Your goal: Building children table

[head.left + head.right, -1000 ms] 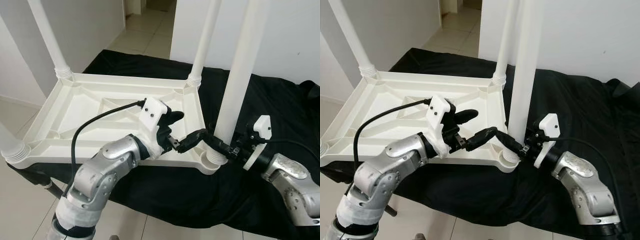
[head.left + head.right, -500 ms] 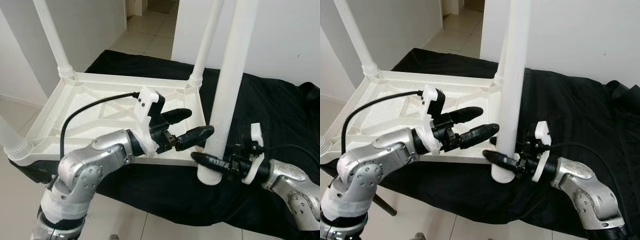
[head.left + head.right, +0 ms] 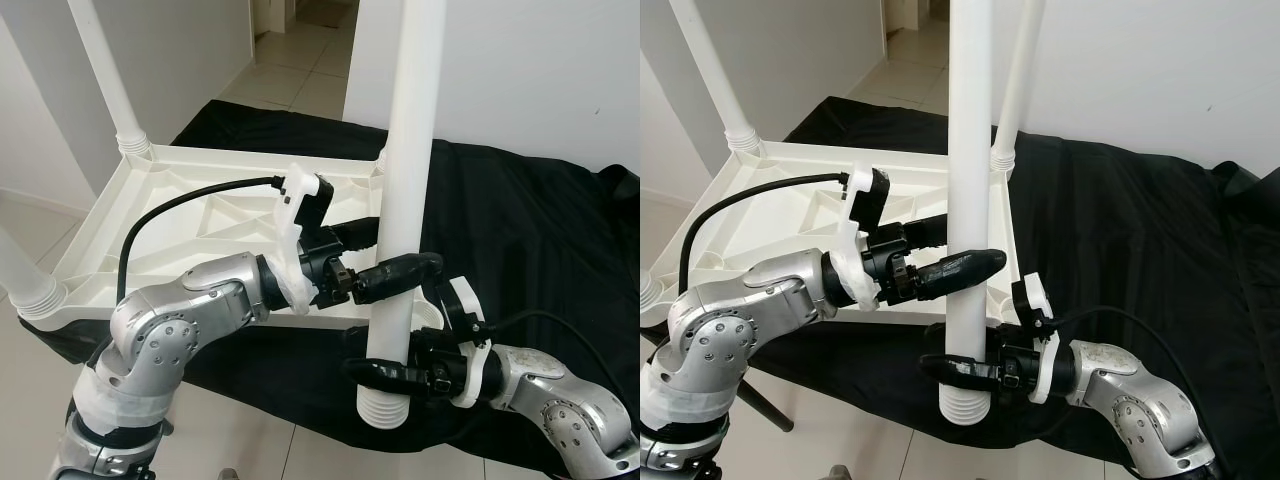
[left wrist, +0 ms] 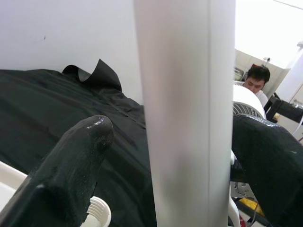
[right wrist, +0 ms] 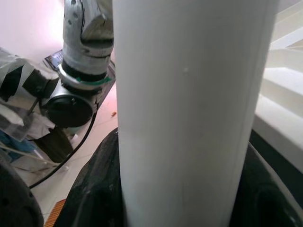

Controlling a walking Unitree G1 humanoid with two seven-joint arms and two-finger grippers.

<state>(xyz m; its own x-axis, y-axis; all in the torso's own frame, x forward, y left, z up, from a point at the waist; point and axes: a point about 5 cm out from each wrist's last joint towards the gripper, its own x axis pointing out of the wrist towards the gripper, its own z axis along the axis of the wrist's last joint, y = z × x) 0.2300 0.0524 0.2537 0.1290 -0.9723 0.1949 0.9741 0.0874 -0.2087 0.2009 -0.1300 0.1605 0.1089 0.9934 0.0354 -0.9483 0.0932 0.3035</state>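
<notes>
Black cloth (image 3: 530, 215) covers the support surface, hanging over its near edge. On it: white table top (image 3: 170, 215) lying upside down w/ legs pointing up. Pale tile floor (image 3: 290, 75) beyond and below.
</notes>
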